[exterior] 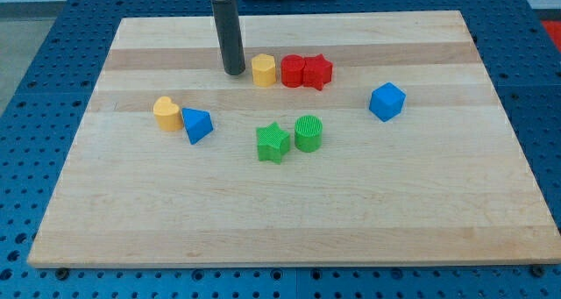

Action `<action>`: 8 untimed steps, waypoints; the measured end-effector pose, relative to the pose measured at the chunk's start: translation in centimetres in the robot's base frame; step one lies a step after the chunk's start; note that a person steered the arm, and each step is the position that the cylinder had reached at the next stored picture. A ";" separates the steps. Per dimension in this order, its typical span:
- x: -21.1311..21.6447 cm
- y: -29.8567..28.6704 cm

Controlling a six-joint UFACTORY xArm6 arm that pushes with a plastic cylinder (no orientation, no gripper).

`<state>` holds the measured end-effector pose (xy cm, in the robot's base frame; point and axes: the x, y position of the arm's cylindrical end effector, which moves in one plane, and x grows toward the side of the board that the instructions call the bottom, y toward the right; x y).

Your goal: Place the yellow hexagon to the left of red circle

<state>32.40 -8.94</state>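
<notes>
The yellow hexagon (263,70) stands near the view's top centre, just left of the red circle (292,71), a small gap apart from it. A red star (317,71) touches the red circle on its right. My tip (234,72) is just left of the yellow hexagon, a small gap apart from it. The dark rod rises straight up from the tip to the view's top edge.
A yellow heart-like block (166,113) and a blue triangle (197,124) sit together at the left. A green star (273,143) and green circle (308,132) sit in the middle. A blue cube-like block (387,101) is at the right. The wooden board (280,229) lies on a blue perforated table.
</notes>
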 end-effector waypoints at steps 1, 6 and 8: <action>0.0 0.2; 0.7 1.7; 2.5 1.8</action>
